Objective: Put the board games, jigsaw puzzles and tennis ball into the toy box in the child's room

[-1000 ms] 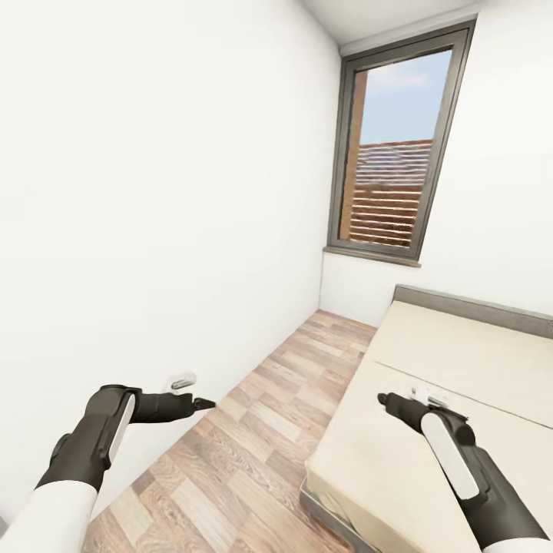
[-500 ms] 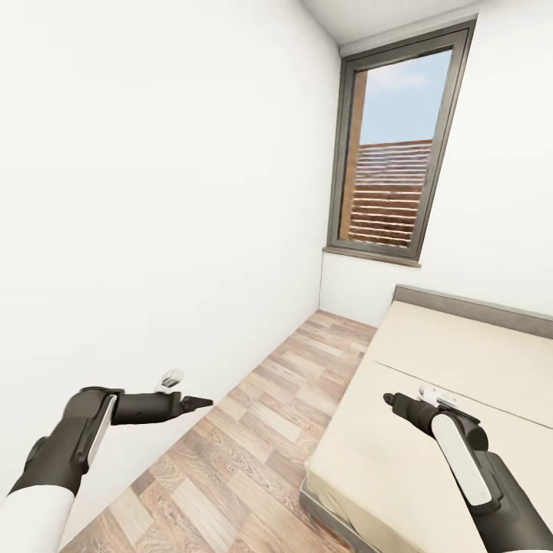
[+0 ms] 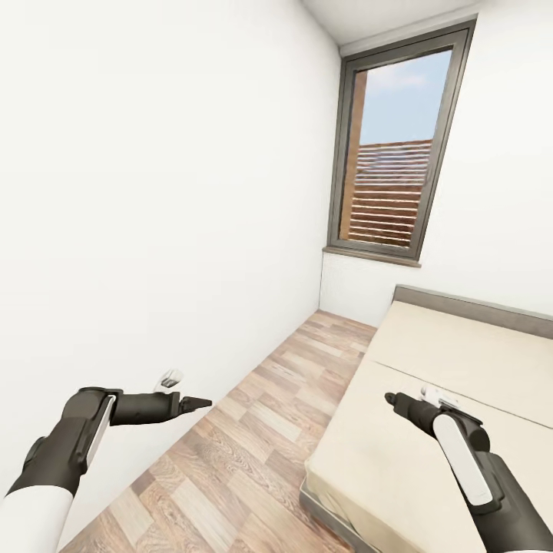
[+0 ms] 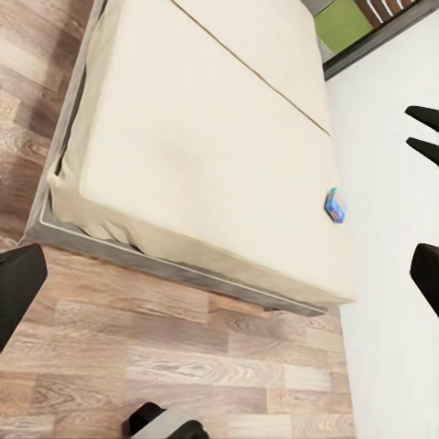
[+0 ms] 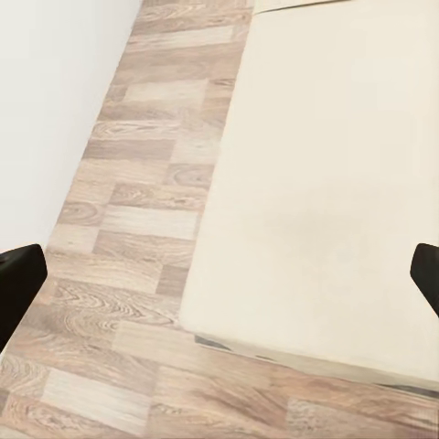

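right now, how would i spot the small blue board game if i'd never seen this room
Start from the bed, the beige mattress on a thin grey frame that takes up most of the left wrist view. Follow the mattress to the long edge that runs along the white wall, near one corner. The small blue board game lies flat there, the one bright patch on the plain beige.

Beige bed (image 3: 453, 384) bare; small blue board game (image 4: 336, 205) near mattress edge

Home bedroom indicated: low bed (image 3: 461, 369) (beige mattress, thin grey frame) set on wood-plank floor (image 3: 253, 438), plain white walls (image 3: 153, 192), tall grey-framed window (image 3: 395, 146).
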### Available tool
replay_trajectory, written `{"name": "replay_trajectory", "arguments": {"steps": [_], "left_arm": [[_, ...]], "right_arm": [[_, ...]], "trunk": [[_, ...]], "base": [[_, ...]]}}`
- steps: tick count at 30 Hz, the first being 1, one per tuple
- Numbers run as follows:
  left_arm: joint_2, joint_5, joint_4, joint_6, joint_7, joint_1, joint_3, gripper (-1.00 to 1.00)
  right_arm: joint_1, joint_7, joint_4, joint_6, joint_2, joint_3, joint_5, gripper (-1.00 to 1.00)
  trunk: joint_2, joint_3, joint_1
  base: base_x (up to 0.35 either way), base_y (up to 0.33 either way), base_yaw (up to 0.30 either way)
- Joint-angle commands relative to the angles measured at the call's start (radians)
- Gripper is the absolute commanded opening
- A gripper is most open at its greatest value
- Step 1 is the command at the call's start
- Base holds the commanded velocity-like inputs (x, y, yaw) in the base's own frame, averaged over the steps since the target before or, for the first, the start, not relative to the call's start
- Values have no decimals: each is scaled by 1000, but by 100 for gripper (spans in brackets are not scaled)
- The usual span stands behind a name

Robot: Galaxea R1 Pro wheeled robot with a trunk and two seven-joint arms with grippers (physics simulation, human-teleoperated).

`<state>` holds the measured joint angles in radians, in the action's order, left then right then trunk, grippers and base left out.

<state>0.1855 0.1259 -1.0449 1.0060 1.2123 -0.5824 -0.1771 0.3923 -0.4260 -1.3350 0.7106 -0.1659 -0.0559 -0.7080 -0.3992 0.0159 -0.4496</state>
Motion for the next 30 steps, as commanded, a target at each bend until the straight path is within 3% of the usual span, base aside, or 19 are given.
{"name": "replay_trajectory", "arguments": {"steps": [1,12,30], "left_arm": [[-1,10,0,8,8,-1,-2,100],[0,11,0,8,5,-1,-3,100],[-1,11,0,8,4,0,-2,100]], "right_arm": [[0,-9,-1,3,0,0,-11,100],[0,-8,-2,3,0,-2,-13,100],[0,-6,3,7,0,-2,-14,100]], "trunk": [[-1,-1,0],[-1,-1,0],[-1,-1,0]], "base": [[0,0,0],[0,0,-41],[0,0,-268]]}}
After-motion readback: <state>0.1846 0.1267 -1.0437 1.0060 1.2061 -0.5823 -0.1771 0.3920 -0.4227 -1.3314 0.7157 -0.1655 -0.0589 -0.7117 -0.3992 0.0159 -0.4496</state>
